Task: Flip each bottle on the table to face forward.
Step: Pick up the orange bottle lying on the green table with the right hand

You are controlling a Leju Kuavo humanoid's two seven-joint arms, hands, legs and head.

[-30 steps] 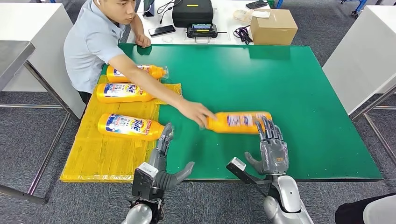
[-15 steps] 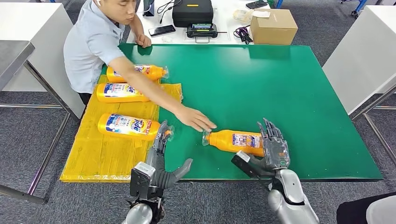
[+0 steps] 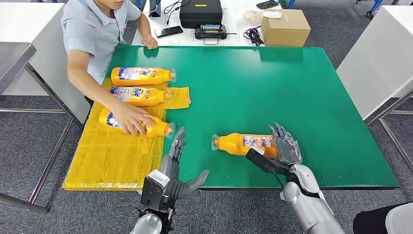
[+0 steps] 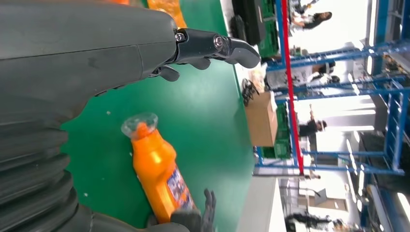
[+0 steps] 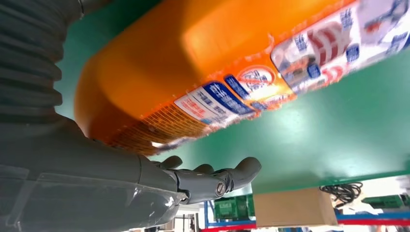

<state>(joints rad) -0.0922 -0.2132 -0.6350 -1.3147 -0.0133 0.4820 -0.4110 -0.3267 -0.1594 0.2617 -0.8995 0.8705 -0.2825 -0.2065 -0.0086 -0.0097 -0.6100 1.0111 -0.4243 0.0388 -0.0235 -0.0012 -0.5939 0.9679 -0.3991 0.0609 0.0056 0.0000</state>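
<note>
An orange bottle (image 3: pixel 243 144) lies on its side near the front edge of the green table (image 3: pixel 292 87), cap to the left and a small printed label facing up. My right hand (image 3: pixel 285 148) cups its base end, with the fingers stretched over the far side and the thumb along the near side. In the right wrist view the bottle (image 5: pixel 217 63) lies against the palm and the fingers (image 5: pixel 212 179) are straight, not wrapped. My left hand (image 3: pixel 175 161) hovers open at the table's front edge, left of the bottle (image 4: pixel 159 179). Three more orange bottles (image 3: pixel 141 75) (image 3: pixel 139 96) (image 3: pixel 146 127) lie on a yellow sheet.
A person (image 3: pixel 92 34) leans in at the far left, one hand (image 3: pixel 127 119) on the nearest bottle on the yellow sheet (image 3: pixel 107 156). A cardboard box (image 3: pixel 285 27), a black case (image 3: pixel 200 12) and a phone (image 3: pixel 168 31) sit on the white table behind. White tables flank both sides.
The person's hand left the lone bottle and went to the nearest bottle on the yellow sheet. The lone bottle slid nearer me, and my right hand closed in around its base.
</note>
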